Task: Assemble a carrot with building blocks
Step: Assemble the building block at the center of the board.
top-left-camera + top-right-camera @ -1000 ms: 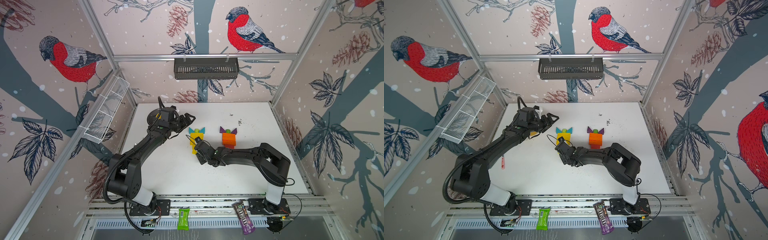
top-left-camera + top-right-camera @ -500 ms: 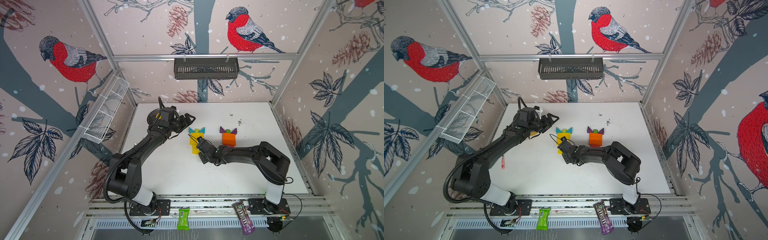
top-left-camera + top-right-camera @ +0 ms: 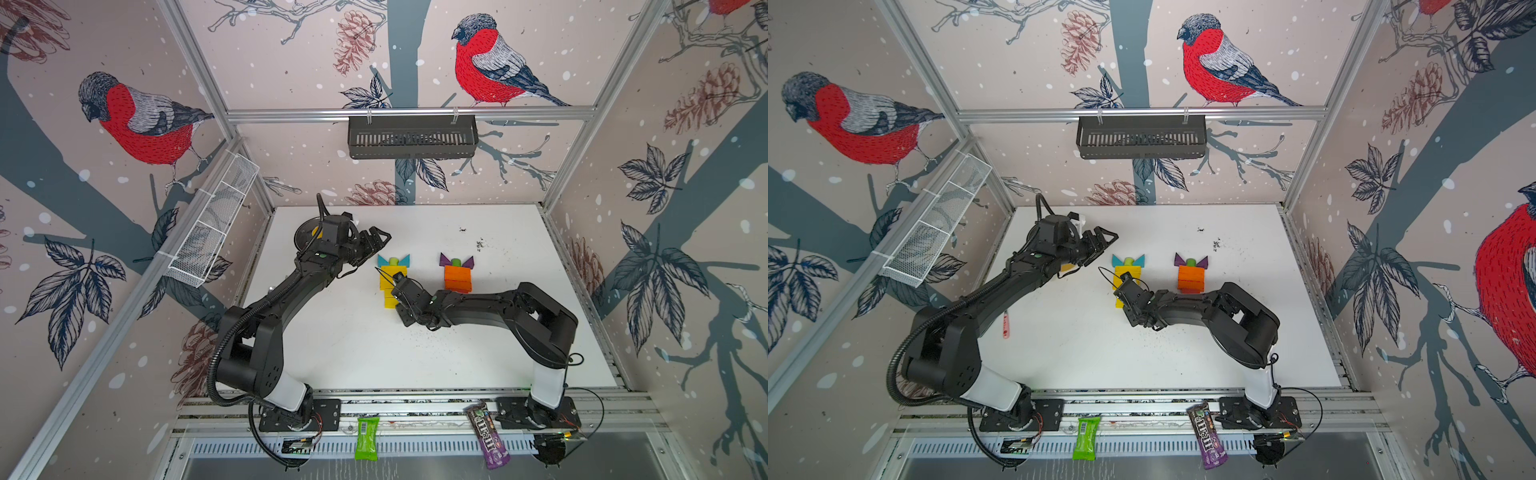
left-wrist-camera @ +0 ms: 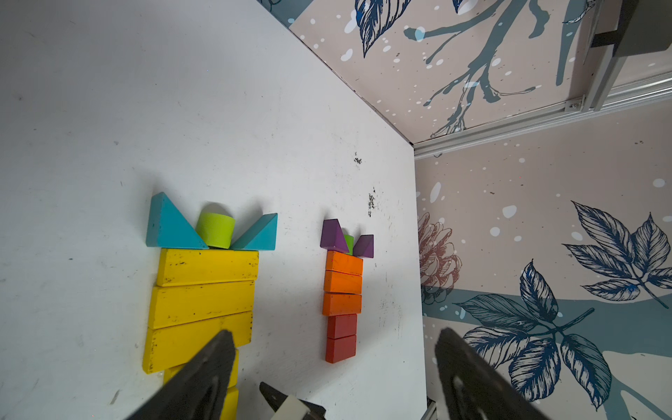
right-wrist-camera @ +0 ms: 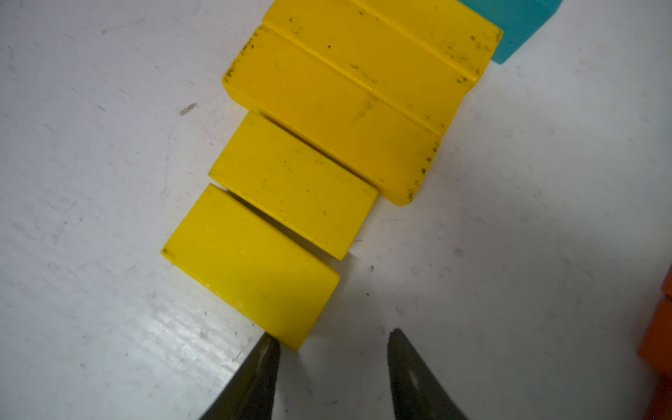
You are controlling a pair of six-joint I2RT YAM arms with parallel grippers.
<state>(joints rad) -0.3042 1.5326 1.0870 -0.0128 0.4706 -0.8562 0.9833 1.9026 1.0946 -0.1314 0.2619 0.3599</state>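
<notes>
The building blocks [image 4: 205, 267] lie flat on the white table [image 4: 109, 109] as two carrot shapes side by side, a little apart. The shape nearer the left arm has three wide yellow bars [image 4: 200, 305] stacked edge to edge. Two teal triangles [image 4: 169, 225] and a lime-green piece [image 4: 215, 229] sit against its wide end. Two narrower yellow bars [image 5: 291, 185] continue toward the front edge, and the last yellow bar [image 5: 251, 265] forms the tip. The other shape has three orange bars [image 4: 343, 282], then two red bars [image 4: 342, 338]. Two purple triangles [image 4: 331, 236] flank a second green piece [image 4: 349, 243] at its wide end. The left gripper [image 3: 376, 247] hangs above the table just beside the teal end of the yellow shape. Its jaws are spread wide and hold nothing. The right gripper [image 5: 332, 336] is low over the table at the tip of the yellow shape, with its jaws partly apart and only bare table between them. One of its fingertips [image 5: 267, 349] sits right at a corner of the last yellow bar; whether it touches is unclear. In both top views a green wrapper [image 3: 367, 438] and a purple candy bag [image 3: 486, 436] lie on the front rail.
</notes>
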